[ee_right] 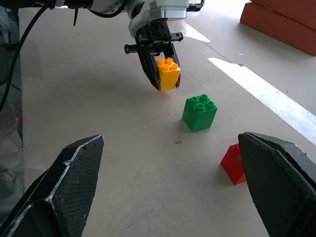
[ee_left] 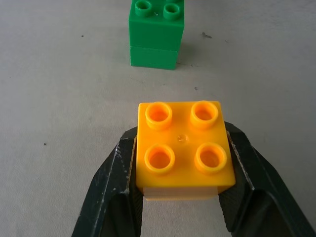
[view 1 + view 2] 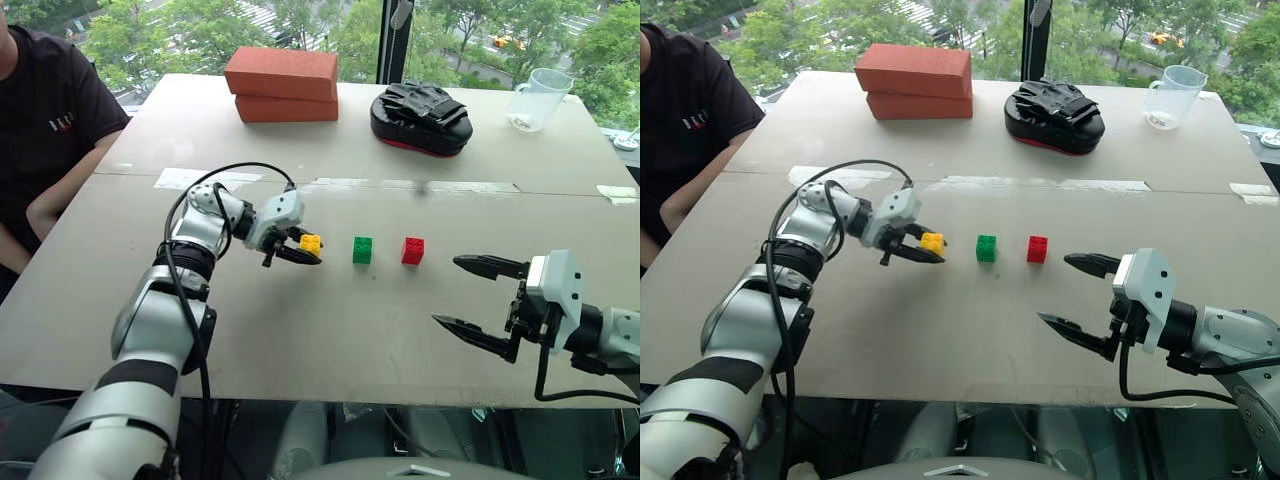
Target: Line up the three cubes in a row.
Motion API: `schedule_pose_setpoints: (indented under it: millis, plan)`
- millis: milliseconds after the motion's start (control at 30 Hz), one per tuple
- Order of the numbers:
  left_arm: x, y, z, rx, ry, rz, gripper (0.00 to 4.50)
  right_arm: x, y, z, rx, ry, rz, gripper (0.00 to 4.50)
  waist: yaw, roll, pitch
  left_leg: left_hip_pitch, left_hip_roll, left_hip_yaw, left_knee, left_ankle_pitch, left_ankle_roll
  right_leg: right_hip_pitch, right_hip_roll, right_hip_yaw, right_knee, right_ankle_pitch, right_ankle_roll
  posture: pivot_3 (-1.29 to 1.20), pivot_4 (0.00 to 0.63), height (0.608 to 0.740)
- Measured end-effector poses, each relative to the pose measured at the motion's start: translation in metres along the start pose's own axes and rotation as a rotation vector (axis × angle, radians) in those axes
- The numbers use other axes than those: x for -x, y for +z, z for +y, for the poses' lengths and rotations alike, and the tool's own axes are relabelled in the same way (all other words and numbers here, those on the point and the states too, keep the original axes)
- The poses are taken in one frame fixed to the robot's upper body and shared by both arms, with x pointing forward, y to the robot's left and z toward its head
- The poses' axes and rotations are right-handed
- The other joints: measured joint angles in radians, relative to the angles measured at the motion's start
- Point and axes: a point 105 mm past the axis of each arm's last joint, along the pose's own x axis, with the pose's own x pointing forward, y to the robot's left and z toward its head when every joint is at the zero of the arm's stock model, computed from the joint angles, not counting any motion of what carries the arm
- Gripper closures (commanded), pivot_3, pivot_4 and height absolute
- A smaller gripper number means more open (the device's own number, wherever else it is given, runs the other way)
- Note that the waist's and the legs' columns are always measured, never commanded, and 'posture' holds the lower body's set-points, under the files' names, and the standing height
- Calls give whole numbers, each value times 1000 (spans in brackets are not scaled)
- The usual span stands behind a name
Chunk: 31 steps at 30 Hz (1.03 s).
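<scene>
Cubes of green (image 3: 362, 250) and red (image 3: 412, 250) are already set side by side with a gap between them, roughly midway between the table's (image 3: 300, 340) left and right edges and just on the near side of the taped seam. The yellow cube (image 3: 311, 243) is found at the left end of that same line, near the green one, so that a row of three is almost formed. It is clamped between the closed fingers of the left gripper (image 3: 300, 248); whether it rests on the surface or is held just above cannot be told. The right gripper (image 3: 478, 296) is held wide open and empty, apart from the red cube, toward the table's near right corner. The task is judged nearly complete: only the release of the yellow cube, and perhaps a slight evening of its spacing, appears to be left.
</scene>
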Motion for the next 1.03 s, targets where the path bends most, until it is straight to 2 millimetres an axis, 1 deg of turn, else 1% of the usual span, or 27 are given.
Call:
schedule_pose_setpoints:
  millis: [133, 200, 233, 267, 367, 433, 500, 533, 567, 600, 633, 667, 733, 767, 800, 867, 900, 967, 1033]
  plan:
    - [-2, -4, 2, -9, 17, 27, 3105, 2, -4, 1, -17, -6, 13, 0, 0, 0, 0, 0, 0, 0, 0, 0, 0, 0, 0, 0, 0, 0, 0, 0, 150, 737]
    - [-2, -4, 3, -14, 22, 30, 2142, 3, -7, 3, -30, -6, 20, 0, 0, 0, 0, 0, 0, 0, 0, 0, 0, 0, 0, 0, 0, 0, 0, 0, 150, 737]
    - [-2, -4, 4, -15, 26, 34, 1944, 3, -7, 3, -31, -6, 21, 0, 0, 0, 0, 0, 0, 0, 0, 0, 0, 0, 0, 0, 0, 0, 0, 0, 150, 737]
    - [-2, -5, 4, -12, 33, 36, 1521, 4, -8, 2, -31, -11, 23, 0, 0, 0, 0, 0, 0, 0, 1, 0, 0, 0, 0, 0, 1, 0, 0, 0, 150, 737]
    - [0, -5, 6, -3, 53, 17, 43, 8, -7, 0, -24, -27, 27, 0, 0, 0, 0, 0, 0, 0, 1, 0, 0, 0, 0, 0, 1, 0, 0, 0, 150, 737]
    - [4, -4, 7, 2, 69, 1, 43, 8, -7, 0, -26, -25, 29, 0, 0, 0, 0, 0, 0, 0, 1, 0, 0, 0, 0, 0, 1, 0, 0, 0, 150, 737]
    - [15, -2, 7, 20, 95, -32, 43, 9, -8, 1, -26, -23, 30, 0, -5, 0, 0, 0, 1, 0, 1, 0, 0, 0, 0, 0, 1, 0, 0, 0, 150, 737]
    - [32, -2, 5, 38, 131, -54, 43, 10, -8, 1, -27, -25, 31, 0, -12, 0, 0, 0, 2, 0, 1, 0, 0, 0, 1, 0, 1, 0, 0, 0, 150, 737]
    - [39, -3, 4, 46, 149, -62, 43, 12, -9, 1, -27, -29, 33, 0, -16, 0, 0, 0, 3, 0, 0, 0, 0, 0, 0, 0, 1, 0, 0, 0, 150, 737]
    - [52, -4, -2, 52, 181, -73, 43, 14, -10, 0, -29, -35, 38, 0, -26, 1, 0, 0, 3, 0, 0, 0, 0, 0, 0, 1, 1, 0, 0, 0, 150, 737]
    - [64, -8, -11, 79, 210, -91, 43, 19, -12, -1, -30, -50, 49, 0, -29, 1, 0, 1, 3, 0, -1, 0, 0, 0, 0, 2, 1, 0, 0, 0, 150, 737]
    - [78, -14, -26, 129, 251, -108, 43, 25, -17, -4, -38, -70, 65, 0, -38, 1, 0, 2, 4, 0, -3, 0, -1, -1, -2, 4, 0, 0, 0, 0, 150, 737]
    - [93, -22, -50, 232, 311, -133, 43, 36, -25, -10, -60, -114, 99, 0, -41, 2, 0, 2, 4, 0, -3, 0, -1, -1, -6, 5, 0, 0, 0, 0, 150, 737]
    - [100, -26, -68, 294, 362, -155, 43, 42, -29, -14, -64, -136, 114, 0, -41, 2, 0, 2, 4, 0, -3, 0, -1, 0, -8, 5, 0, 0, 0, 0, 150, 737]
    - [104, -29, -84, 348, 406, -168, 43, 48, -33, -17, -68, -160, 135, 0, -36, 2, 0, 3, 4, -1, -3, 0, -1, 1, -9, 4, 0, 0, 0, 0, 150, 737]
    - [109, -34, -103, 411, 476, -173, 43, 54, -38, -20, -73, -179, 154, 0, -23, 2, 0, 5, 3, -1, -3, 0, -1, 2, -10, 3, 0, 0, 0, 0, 150, 737]
    - [112, -40, -118, 450, 529, -161, 43, 58, -39, -22, -72, -188, 163, 0, -20, 3, -1, 5, 3, -1, -3, 0, -1, 3, -11, 3, 0, 0, 0, 0, 150, 737]
    - [116, -54, -138, 526, 613, -149, 43, 63, -45, -23, -87, -204, 185, 0, -13, 4, -2, 7, 2, -1, -3, 0, -1, 4, -12, 4, 0, 0, 0, 0, 150, 737]
    - [118, -68, -151, 607, 680, -151, 43, 70, -52, -25, -106, -220, 210, 0, 1, 4, -2, 7, 2, -2, -3, 1, -1, 4, -11, 3, 0, 0, -1, 0, 150, 737]
